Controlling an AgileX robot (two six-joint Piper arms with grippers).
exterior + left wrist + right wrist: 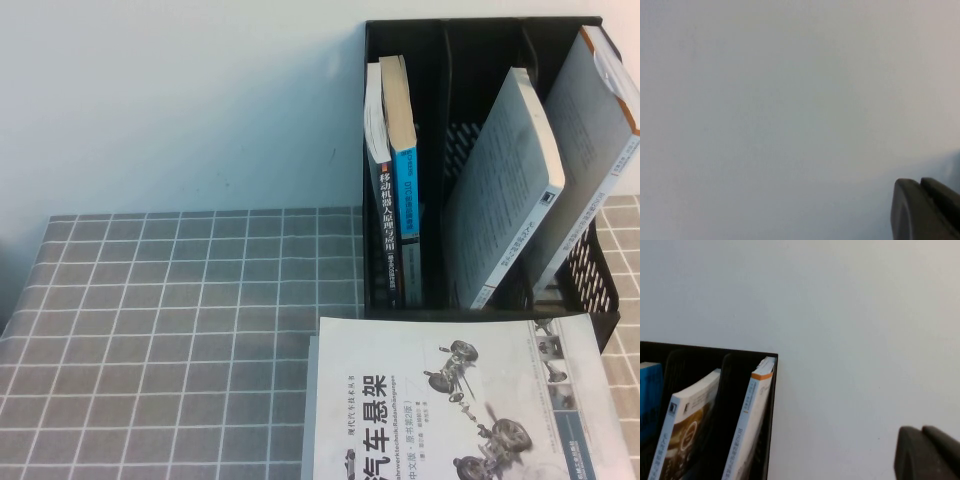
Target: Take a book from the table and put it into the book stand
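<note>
Closest to the camera is the book, the big white one with the black Chinese title and the grey car-suspension drawings. It's lying flat, cover up, on the counter, running off the bottom edge of the high view. Its far edge sits just in front of the foot of the book stand, touching or nearly so; I honestly can't tell which from here.

The stand is the tall black rack with three slots. The slot on the robot's left already has two books upright in it. The middle slot has a grey-white paperback leaning over, and the slot on the robot's right has another paperback leaning the same way. So nothing is fully empty, though the middle slot looks like it has the most room.

Neither arm shows up in the high view at all. The left claw is only a dark corner in its wrist view, facing blank wall, so it's up and away from everything. The right claw is the same story, except its camera catches the stand's top corner and the leaning paperbacks, so it's pointed toward the stand. Both sets of fingers look pressed together with nothing in them.

My read: the book lies on the robot's right side, so the right arm is the closer one. The book still needs tipping upright before it'll go into a slot.
</note>
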